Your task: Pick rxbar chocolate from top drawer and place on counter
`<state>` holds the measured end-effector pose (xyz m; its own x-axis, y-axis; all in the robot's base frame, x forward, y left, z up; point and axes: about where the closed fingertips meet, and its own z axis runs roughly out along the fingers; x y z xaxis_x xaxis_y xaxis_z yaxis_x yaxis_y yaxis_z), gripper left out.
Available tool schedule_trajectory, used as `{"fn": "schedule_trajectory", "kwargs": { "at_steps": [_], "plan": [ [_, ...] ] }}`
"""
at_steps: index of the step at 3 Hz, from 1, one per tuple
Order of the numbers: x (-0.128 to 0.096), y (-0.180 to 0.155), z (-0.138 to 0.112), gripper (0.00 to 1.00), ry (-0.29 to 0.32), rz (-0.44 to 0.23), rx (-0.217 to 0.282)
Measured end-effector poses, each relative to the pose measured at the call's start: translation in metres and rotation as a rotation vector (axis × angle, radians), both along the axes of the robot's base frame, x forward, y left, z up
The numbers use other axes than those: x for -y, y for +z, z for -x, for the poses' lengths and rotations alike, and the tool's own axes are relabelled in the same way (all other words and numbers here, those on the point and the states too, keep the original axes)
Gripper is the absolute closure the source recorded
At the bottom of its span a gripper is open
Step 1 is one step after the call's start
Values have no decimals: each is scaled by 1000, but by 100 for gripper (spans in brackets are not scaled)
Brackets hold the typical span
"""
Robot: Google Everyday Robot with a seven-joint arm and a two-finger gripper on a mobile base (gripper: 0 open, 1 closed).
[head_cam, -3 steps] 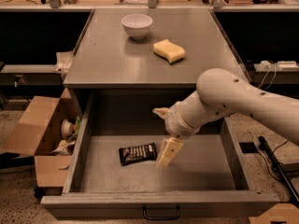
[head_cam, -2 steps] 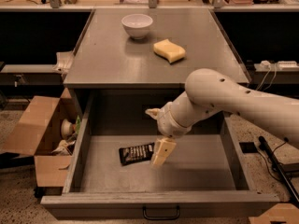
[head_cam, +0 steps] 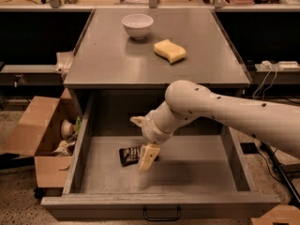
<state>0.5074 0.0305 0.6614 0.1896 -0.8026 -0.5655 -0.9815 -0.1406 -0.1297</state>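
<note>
gripper [head_cam: 143,139] is being held low inside the top drawer [head_cam: 201,170], fingers spread wide, nothing gripped | rxbar chocolate [head_cam: 128,155] is lying flat on the drawer floor, just view-left of the lower fingertip [head_cam: 148,157], partly overlapped | long axis is running across the drawer

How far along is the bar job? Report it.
Done: the top drawer stands pulled open. In hand: the open gripper is down inside the drawer at the rxbar chocolate, which lies flat on the drawer floor, not lifted. Left: grasp the bar, lift it out, set it on the counter beside the bowl and sponge.
</note>
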Motion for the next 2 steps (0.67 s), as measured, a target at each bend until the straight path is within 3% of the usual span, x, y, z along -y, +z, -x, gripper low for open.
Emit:
{"fn": "schedule_trajectory", "kwargs": {
  "at_steps": [2],
  "plan": [
    [-22,-39,-1,0,-4,-52,11]
  ]
}}
